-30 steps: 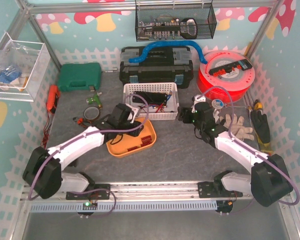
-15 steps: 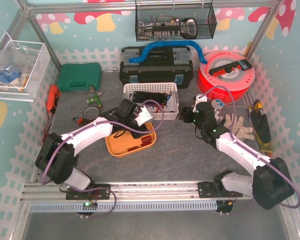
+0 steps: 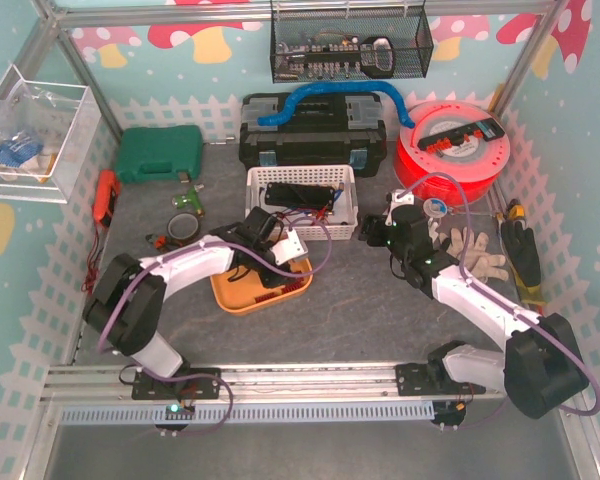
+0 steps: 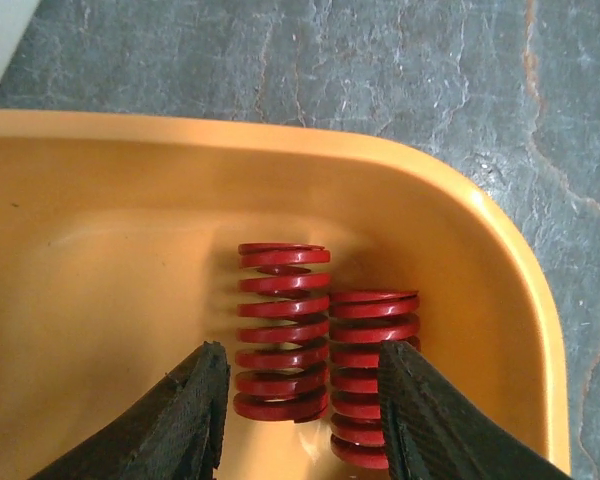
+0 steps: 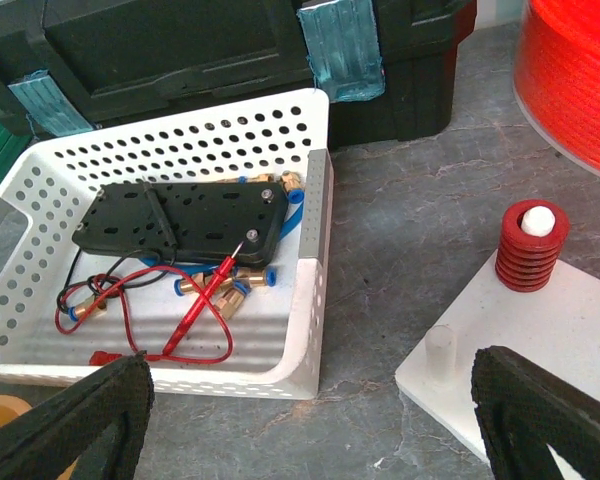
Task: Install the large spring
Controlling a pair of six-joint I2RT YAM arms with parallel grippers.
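Observation:
Two large red springs lie side by side in the right end of the orange tray (image 4: 100, 250): the left spring (image 4: 283, 325) and the right spring (image 4: 372, 340). My left gripper (image 4: 302, 420) hangs over them, open; the left spring lies between its fingers with a gap to the left finger (image 4: 190, 420), and the right finger (image 4: 435, 420) covers part of the right spring. From above, the left gripper (image 3: 280, 262) is over the tray (image 3: 235, 298). My right gripper (image 5: 305, 430) is open and empty, near a white plate (image 5: 580, 340) with a bare peg (image 5: 440, 352) and a red spring on another peg (image 5: 532, 248).
A white perforated basket (image 5: 315, 250) holding a black board and red probe leads stands left of the plate. Behind are a black toolbox (image 3: 313, 135), a red cable reel (image 3: 450, 150) and a green case (image 3: 160, 152). Gloves (image 3: 475, 255) lie at the right.
My left arm has swung its wrist rightward and down over the tray's right end, and its jaws have narrowed a little. The right arm has barely moved.

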